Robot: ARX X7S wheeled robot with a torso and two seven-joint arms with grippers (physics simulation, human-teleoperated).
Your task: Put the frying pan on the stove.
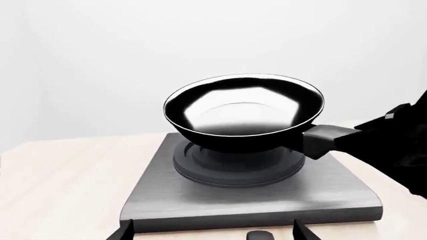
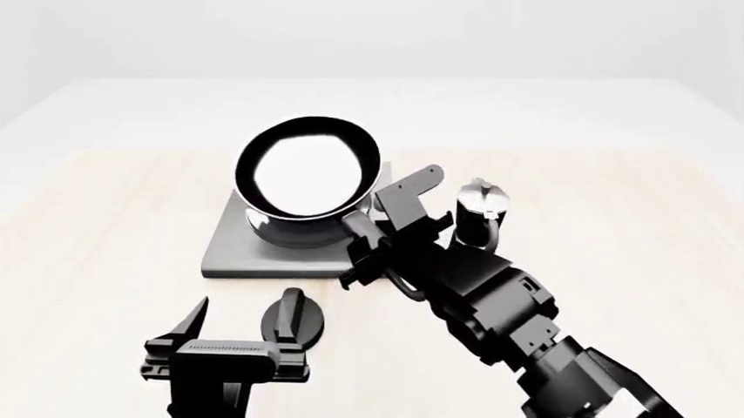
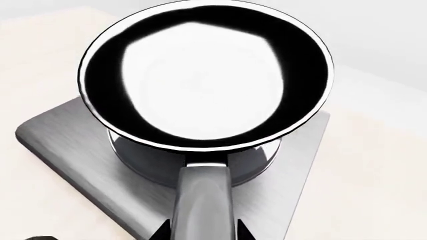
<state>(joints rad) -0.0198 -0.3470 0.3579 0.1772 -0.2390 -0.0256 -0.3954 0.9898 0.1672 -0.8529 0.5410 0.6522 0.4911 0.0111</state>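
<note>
The glossy black frying pan (image 1: pixel 243 107) is over the stove's dark round burner (image 1: pixel 233 170), slightly tilted; I cannot tell if it touches it. The stove is a flat grey square plate (image 1: pixel 267 200). The pan (image 2: pixel 308 170) and stove (image 2: pixel 233 252) show in the head view, and the pan (image 3: pixel 203 75) and stove (image 3: pixel 60 140) also show in the right wrist view. My right gripper (image 3: pixel 200 232) is shut on the pan's handle (image 3: pixel 203 200); it also shows in the head view (image 2: pixel 372 239). My left gripper (image 1: pixel 213 232) is open and empty at the stove's near edge.
A small black round knob (image 2: pixel 291 318) lies on the light wooden table (image 2: pixel 93 218) just in front of the stove, beside my left gripper (image 2: pixel 239 335). A black-and-silver moka pot (image 2: pixel 479 205) stands to the right of the stove, close to my right arm.
</note>
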